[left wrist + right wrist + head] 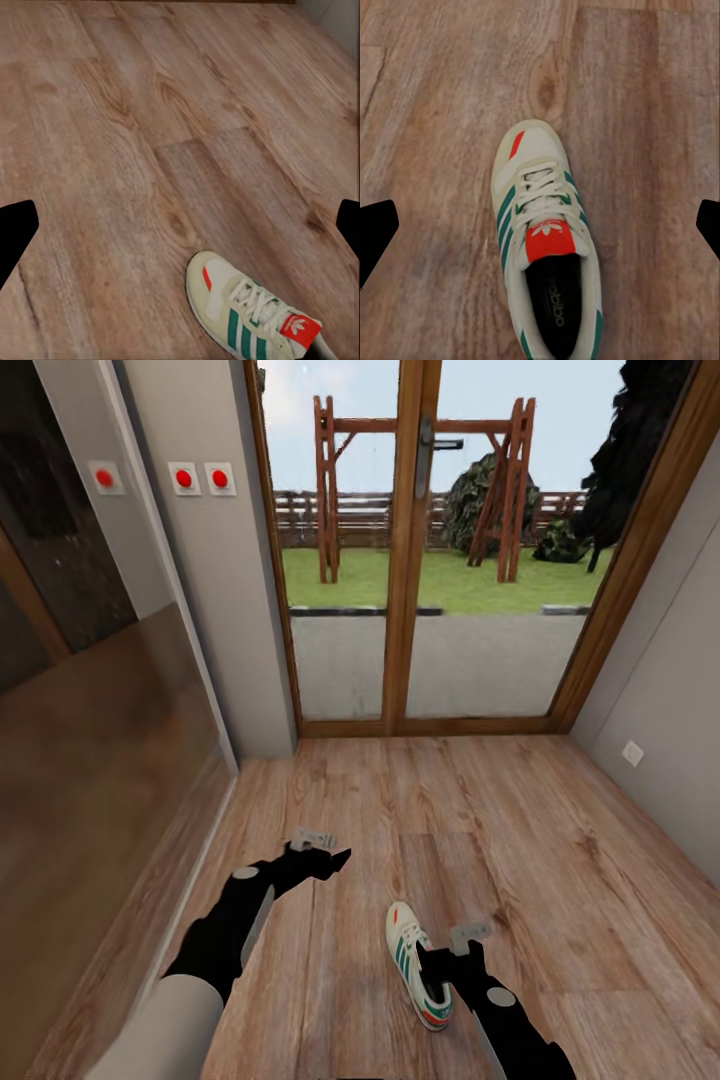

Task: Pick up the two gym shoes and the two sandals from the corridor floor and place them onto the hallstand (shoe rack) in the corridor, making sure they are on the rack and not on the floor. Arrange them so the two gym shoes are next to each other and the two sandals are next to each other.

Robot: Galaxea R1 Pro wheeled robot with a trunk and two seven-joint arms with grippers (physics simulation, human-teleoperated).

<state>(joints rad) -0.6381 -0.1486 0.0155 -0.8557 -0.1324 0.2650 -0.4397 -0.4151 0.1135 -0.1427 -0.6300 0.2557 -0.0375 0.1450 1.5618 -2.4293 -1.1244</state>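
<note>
Approach mattered most at this moment: the right end effector (447,958) hung just above the heel end of a single gym shoe (417,963) lying on the corridor floor (560,840), and a clean pick looked to call for a straight descent so that one finger went down each side of the shoe. In the right wrist view the shoe (546,247) sat midway between the two dark fingertips (375,232), which stood wide apart with nothing between them but shoe and planks. A grip across the middle, near the laces, would probably balance better than one at the soft, open heel collar, which might fold.

The left end effector (325,853) hovered over bare floor to the left of the shoe and a little farther from the robot; its fingertips (13,234) were likewise spread wide and empty, with the shoe (253,311) visible close by.

The shoe was white with green side stripes, white laces, an orange-red tongue patch and a small red mark near the toe. It stood upright on its sole, toe pointing toward the far glass doors (420,550), close to the robot and slightly right of centre.
</note>
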